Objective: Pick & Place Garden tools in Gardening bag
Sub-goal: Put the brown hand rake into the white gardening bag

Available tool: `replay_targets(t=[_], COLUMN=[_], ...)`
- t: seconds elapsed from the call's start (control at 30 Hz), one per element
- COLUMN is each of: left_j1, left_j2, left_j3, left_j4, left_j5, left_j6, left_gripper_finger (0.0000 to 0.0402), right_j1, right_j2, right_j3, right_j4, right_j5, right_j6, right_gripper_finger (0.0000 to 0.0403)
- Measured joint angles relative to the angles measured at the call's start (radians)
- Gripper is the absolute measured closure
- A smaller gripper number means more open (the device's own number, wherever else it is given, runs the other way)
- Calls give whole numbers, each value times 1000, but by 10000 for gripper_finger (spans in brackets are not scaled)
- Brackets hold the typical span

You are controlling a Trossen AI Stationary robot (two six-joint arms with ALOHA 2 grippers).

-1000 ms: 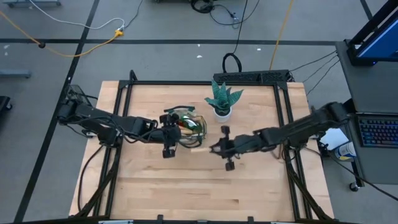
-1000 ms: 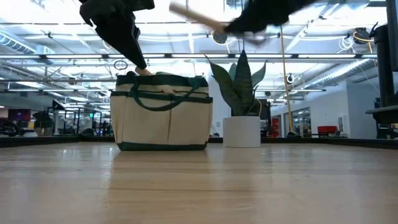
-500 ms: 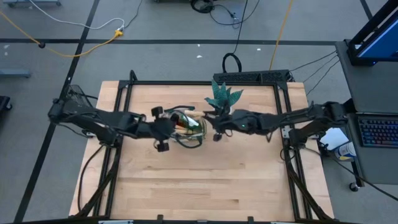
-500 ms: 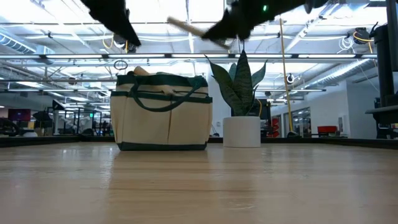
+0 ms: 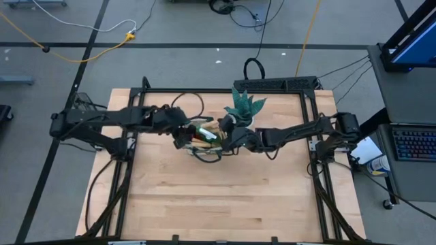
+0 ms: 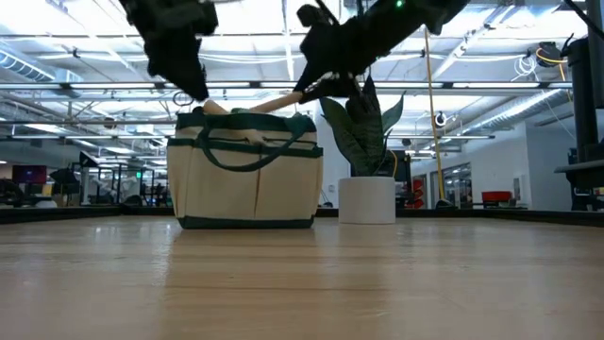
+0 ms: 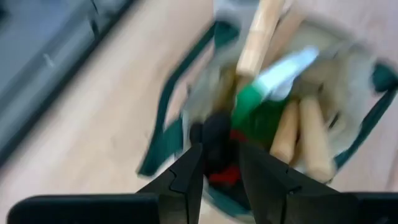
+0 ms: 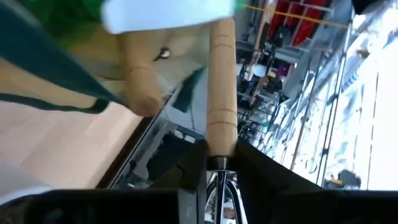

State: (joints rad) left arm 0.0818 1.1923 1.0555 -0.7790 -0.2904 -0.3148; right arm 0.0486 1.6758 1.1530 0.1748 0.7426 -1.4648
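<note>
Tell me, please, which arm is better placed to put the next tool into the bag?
The right. Its gripper already holds a wooden-handled tool, handle tip at the gardening bag rim. The left gripper hovers over the bag with nothing between its fingers.

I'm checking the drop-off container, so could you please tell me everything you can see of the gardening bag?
The gardening bag is a small boxy tote of tan fabric with dark green trim, loop handles and side pockets. It stands upright on the wooden table, beside a potted plant. Its top is open, holding wooden tool handles, a green spray bottle and something red and black. The right gripper holds another wooden-handled tool slanting into its mouth.
</note>
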Motion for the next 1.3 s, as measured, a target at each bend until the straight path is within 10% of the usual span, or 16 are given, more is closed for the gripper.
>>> replay_targets(t=[0.6,0.9,1.3], left_j1=[270,285,276], left_j2=[203,180,80], left_j3=[-7,-4,-2], left_j4=[55,35,20], left_j5=[358,369,303], left_j6=[139,176,236], left_gripper_finger=[293,393,268], right_j1=[-35,-69,-82], right_j2=[32,128,140], right_j3=[0,-2,-2], right_j4=[31,167,225], right_j5=[-161,-142,-142], right_j6=[-391,-557,-636], right_gripper_finger=[346,346,346])
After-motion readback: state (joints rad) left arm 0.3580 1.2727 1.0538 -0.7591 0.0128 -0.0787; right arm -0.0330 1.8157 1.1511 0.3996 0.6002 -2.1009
